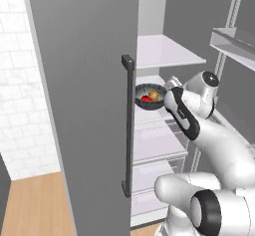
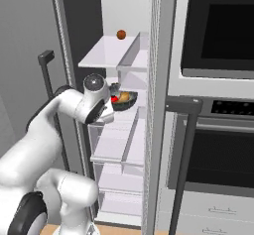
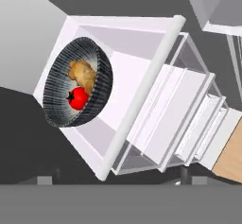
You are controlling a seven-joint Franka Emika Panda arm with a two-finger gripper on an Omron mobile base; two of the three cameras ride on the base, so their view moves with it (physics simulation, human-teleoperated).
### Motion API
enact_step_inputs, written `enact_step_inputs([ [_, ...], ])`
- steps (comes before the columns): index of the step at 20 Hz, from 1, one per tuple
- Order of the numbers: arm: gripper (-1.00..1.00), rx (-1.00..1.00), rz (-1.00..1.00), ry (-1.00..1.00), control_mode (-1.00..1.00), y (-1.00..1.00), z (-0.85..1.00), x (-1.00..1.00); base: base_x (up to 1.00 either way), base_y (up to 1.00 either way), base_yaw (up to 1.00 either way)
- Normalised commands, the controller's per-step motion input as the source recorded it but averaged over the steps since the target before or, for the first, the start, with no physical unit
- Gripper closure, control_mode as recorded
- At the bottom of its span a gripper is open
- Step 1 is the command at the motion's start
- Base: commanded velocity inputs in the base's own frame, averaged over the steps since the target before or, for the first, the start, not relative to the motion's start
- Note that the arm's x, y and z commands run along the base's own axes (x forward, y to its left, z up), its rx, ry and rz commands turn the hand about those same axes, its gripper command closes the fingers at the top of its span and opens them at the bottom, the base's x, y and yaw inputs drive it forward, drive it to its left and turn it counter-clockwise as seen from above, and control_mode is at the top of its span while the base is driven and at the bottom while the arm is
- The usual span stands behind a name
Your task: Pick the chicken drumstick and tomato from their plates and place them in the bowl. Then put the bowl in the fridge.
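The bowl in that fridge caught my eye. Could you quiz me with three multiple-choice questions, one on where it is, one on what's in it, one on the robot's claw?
1. Where is the bowl?
A. on a fridge shelf
B. on the floor
C. on the oven

2. How many foods lie in it?
A. none
B. two
C. five

3. What is the gripper doing?
A. squeezing the bowl
B. holding the tomato
C. open, clear of the bowl

Answers:
1 A, it rests on a white shelf inside the open fridge.
2 B, the tomato and the drumstick.
3 C, the fingertips stand apart with nothing between them.
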Motion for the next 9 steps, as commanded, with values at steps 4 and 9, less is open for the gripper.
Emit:
enact_step_inputs([
  [4, -1.00, -0.15, 0.11, 0.00, -1.00, 0.07, 0.39, -1.00, 0.00, 0.00, 0.00],
  [9, -1.00, -0.21, 0.18, 0.00, -1.00, 0.15, 0.12, -1.00, 0.00, 0.00, 0.00],
])
